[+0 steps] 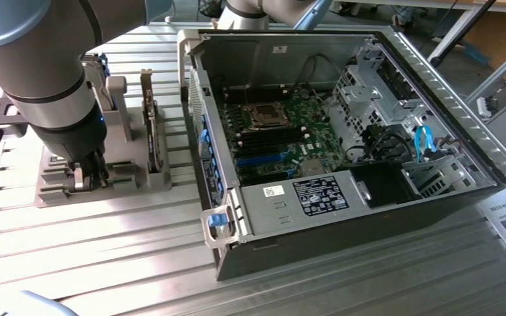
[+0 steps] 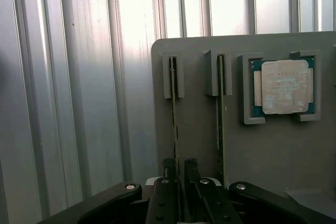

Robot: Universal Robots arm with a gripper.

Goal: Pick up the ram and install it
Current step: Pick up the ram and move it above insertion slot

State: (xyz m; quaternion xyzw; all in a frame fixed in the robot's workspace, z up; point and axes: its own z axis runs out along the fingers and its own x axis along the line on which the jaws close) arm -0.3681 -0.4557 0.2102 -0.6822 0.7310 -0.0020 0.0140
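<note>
On the slatted metal table (image 2: 94, 103), the gripper (image 2: 179, 169) straddles the ram (image 2: 174, 114) in its grey holder (image 2: 199, 145), grip unclear.

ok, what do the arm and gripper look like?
The arm has thick silver-grey tube sections, a pale blue joint cap, a black band and a black wrist section. The gripper is black, with angular linkages, silver pins and two slim black fingers.
</note>
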